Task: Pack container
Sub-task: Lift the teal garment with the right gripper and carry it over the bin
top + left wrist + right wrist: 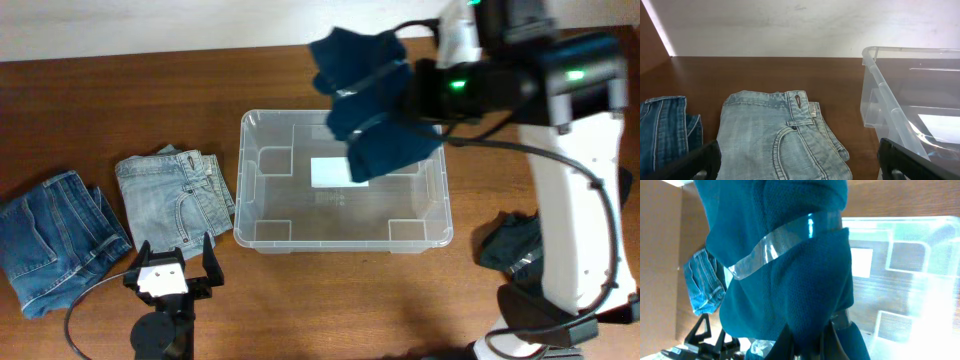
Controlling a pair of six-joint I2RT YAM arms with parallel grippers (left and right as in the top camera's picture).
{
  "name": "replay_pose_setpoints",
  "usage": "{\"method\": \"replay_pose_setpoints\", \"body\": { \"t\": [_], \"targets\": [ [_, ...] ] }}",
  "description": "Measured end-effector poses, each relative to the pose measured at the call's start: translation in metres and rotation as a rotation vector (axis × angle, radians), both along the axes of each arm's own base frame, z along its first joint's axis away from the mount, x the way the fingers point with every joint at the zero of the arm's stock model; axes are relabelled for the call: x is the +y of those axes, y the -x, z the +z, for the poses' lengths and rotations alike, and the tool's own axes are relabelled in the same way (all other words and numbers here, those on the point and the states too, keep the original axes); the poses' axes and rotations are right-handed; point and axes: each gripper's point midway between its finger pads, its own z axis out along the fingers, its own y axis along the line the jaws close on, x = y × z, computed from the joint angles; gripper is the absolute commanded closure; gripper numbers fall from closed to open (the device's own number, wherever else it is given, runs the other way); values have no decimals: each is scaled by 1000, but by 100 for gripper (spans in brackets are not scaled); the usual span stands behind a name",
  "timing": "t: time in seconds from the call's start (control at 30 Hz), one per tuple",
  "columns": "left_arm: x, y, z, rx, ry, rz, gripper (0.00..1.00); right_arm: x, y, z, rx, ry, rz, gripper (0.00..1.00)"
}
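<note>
Container at table centre; right gripper clamped on teal garment (tape-banded) above its 1 o'clock corner. Left gripper spread, unloaded, at 7 o'clock, near jeans.

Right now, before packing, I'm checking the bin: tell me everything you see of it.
The bin is a clear plastic rectangle with rounded corners, a rolled rim and moulded steps in its floor corners. A white label sits on its bottom. It stands upright, lidless and empty, on the wooden table. A teal cloth hangs above its far right corner; contact unclear.
</note>
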Motion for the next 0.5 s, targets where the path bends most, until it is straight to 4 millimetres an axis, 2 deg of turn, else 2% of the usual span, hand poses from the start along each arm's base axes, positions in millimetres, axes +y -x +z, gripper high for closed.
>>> {"method": "replay_pose_setpoints", "body": {
  "t": [0.27,0.4,0.5],
  "targets": [
    [0,0,0,0,0,0,1,74,1,-43,45,31,-36,96],
    [0,0,0,0,0,0,0,99,-2,-72,67,34,-58,96],
    [0,0,0,0,0,0,0,109,-4,-101,91,53,-91,96]
  ]
}}
